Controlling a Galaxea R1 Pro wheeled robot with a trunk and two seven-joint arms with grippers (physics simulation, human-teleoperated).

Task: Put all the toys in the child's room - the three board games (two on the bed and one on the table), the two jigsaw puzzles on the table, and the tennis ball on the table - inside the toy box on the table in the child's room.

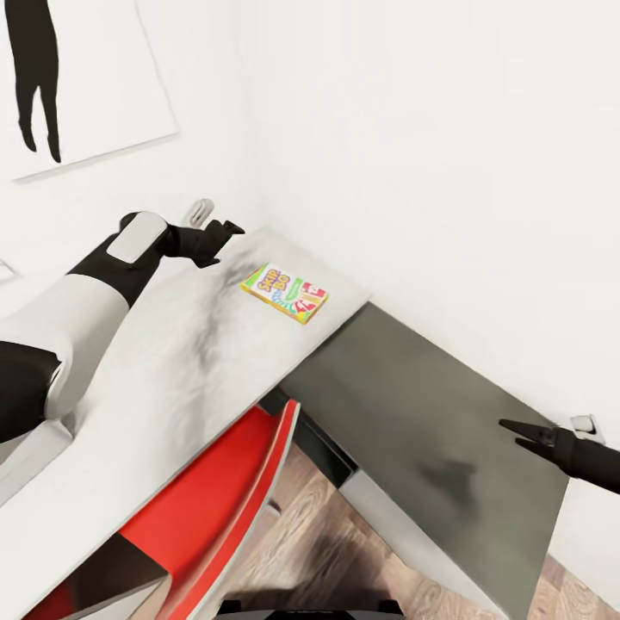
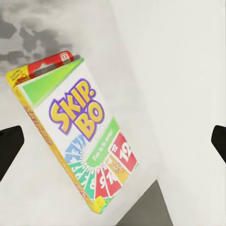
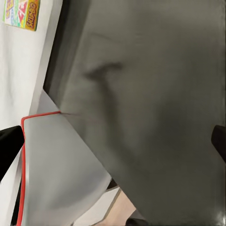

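Observation:
A Skip-Bo board game box (image 1: 285, 293) lies flat on the white table top (image 1: 172, 370), close to the wall corner. The left wrist view shows the same box (image 2: 80, 136) from near, with its yellow edge and red tab. My left gripper (image 1: 222, 234) hovers just left of the box, open and holding nothing; its dark fingertips (image 2: 9, 150) stand wide apart on either side of the box. My right gripper (image 1: 523, 433) hangs open over the dark grey top beside the white table, far from the box (image 3: 21, 13). The toy box is out of view.
A dark grey top stands to the right of the white table. A red chair stands at the near side, on the wooden floor (image 1: 344, 551). White walls close in behind, and a picture with a black figure (image 1: 69, 77) hangs at upper left.

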